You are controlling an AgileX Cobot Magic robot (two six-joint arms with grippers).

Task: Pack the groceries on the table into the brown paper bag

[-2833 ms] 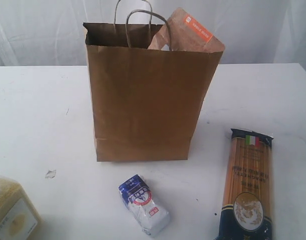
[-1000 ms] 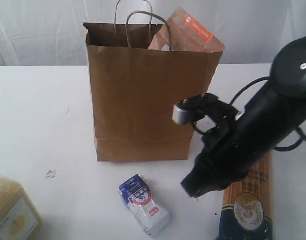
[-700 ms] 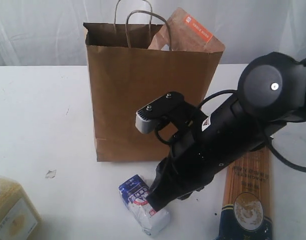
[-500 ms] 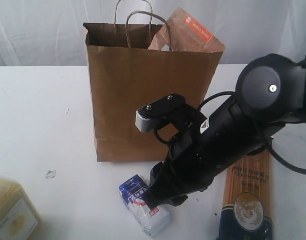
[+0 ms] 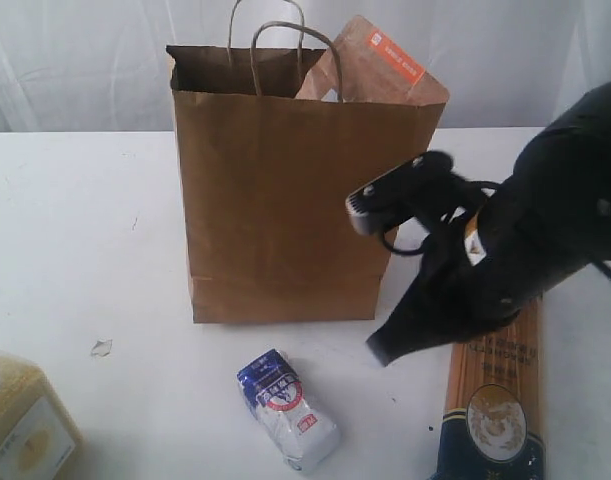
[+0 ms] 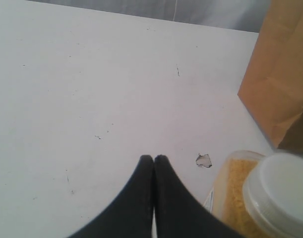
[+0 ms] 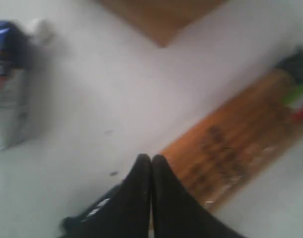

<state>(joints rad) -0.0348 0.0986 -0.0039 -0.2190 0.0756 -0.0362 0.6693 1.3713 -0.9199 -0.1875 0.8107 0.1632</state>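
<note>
The right arm [image 5: 550, 225] is black and rounded; a grey camera box [image 5: 370, 203] and a black cable [image 5: 400, 249] sit behind the tapered right gripper [image 5: 378, 352].

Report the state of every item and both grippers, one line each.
brown paper bag: upright, top open.
brown pouch with orange label: in the bag, top sticking out.
blue-white pouch: lying on the table, outside the bag.
long spaghetti pack: lying flat on the table, outside the bag.
yellow-grain container: on the table, lid on.
left gripper: shut, empty.
right gripper: shut, empty.

Elevated overview — wrist close-ups onto table [image 5: 65, 200]
</note>
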